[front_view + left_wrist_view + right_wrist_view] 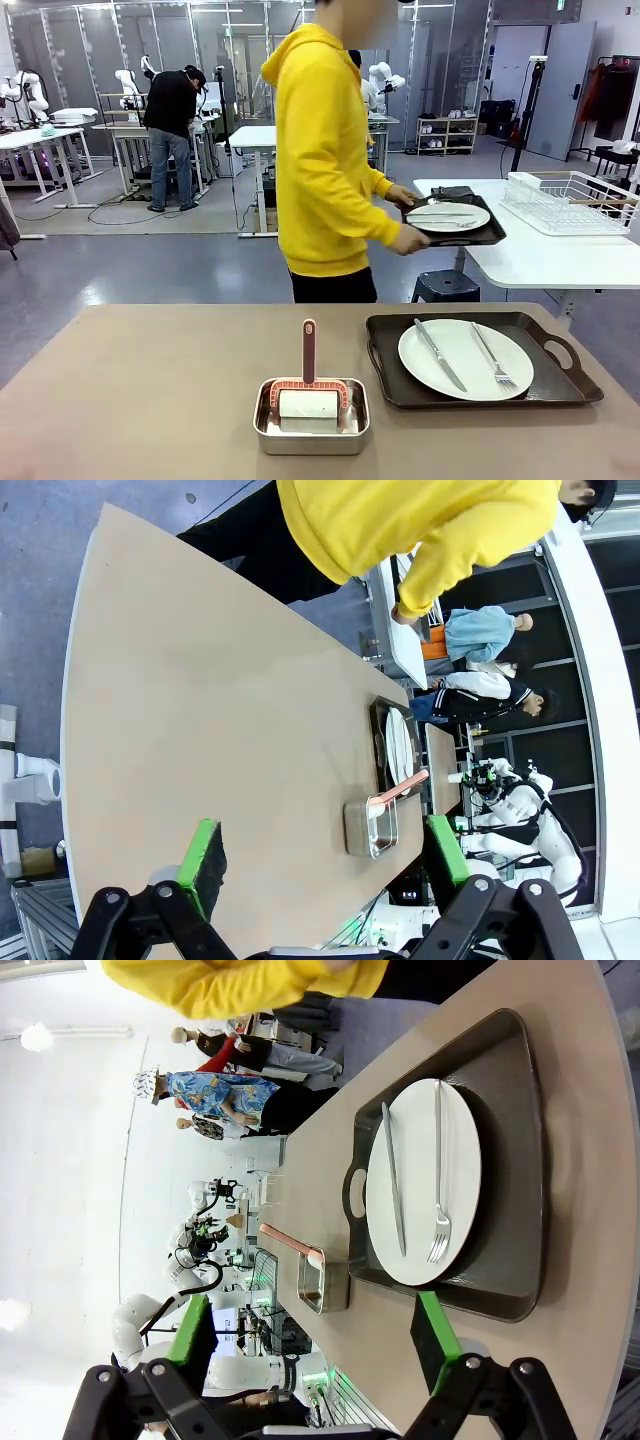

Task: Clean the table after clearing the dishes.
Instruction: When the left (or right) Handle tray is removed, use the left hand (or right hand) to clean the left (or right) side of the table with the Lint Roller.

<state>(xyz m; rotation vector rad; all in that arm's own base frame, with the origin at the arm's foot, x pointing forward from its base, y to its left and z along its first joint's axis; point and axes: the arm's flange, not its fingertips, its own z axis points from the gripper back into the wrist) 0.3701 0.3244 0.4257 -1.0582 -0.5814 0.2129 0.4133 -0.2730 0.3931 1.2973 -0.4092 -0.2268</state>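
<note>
Tan table (150,400) bears tray (385,378), plate (420,365), steel pan (310,446); grey floor (150,260) beyond. Both jaws released.

Front view faces across the table (150,400) from its near edge; both rolled, raised wrist views share the pan (368,830)

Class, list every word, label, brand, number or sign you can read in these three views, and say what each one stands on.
No text can be read in any view.
The yellow hoodie, the plate, its tray, the steel pan and the table: no print to be seen.
What may be a small green sign high at the far wall: too small to read.
</note>
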